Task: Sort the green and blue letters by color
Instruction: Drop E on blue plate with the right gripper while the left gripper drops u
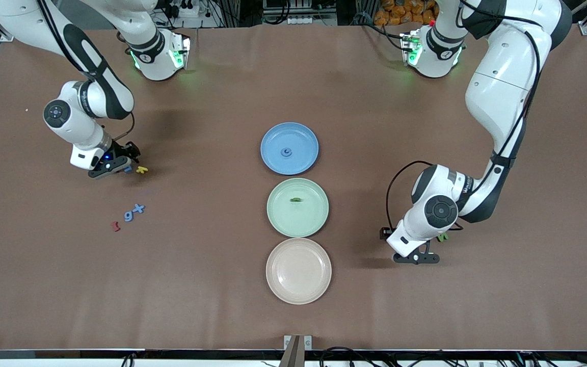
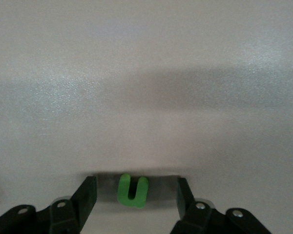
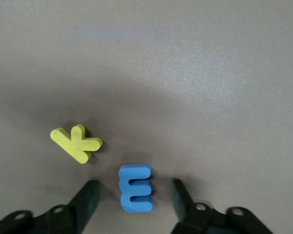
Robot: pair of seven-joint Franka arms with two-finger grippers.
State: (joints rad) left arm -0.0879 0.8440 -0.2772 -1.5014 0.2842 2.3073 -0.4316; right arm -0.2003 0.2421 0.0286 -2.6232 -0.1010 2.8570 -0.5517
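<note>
My right gripper [image 3: 135, 197] is low over the table at the right arm's end, open, its fingers [image 3: 85, 200] either side of a blue letter E [image 3: 135, 187] without touching it. In the front view that blue letter [image 1: 128, 169] lies by the right gripper [image 1: 125, 163]. My left gripper [image 2: 135, 196] is open round a green letter U [image 2: 133, 191], with a gap on each side. In the front view the left gripper [image 1: 426, 247] is mostly hidden under its hand, and a green letter [image 1: 443, 237] peeks out beside it. Nearer the camera lie a blue g [image 1: 128, 216] and a blue x [image 1: 139, 208].
A yellow K [image 3: 76, 143] lies next to the E. A red letter [image 1: 116, 226] sits by the g. Mid-table stand a blue plate [image 1: 273, 137] holding a blue letter [image 1: 287, 152], a green plate [image 1: 283, 219] holding a green letter [image 1: 295, 200], and a pale pink plate [image 1: 298, 270].
</note>
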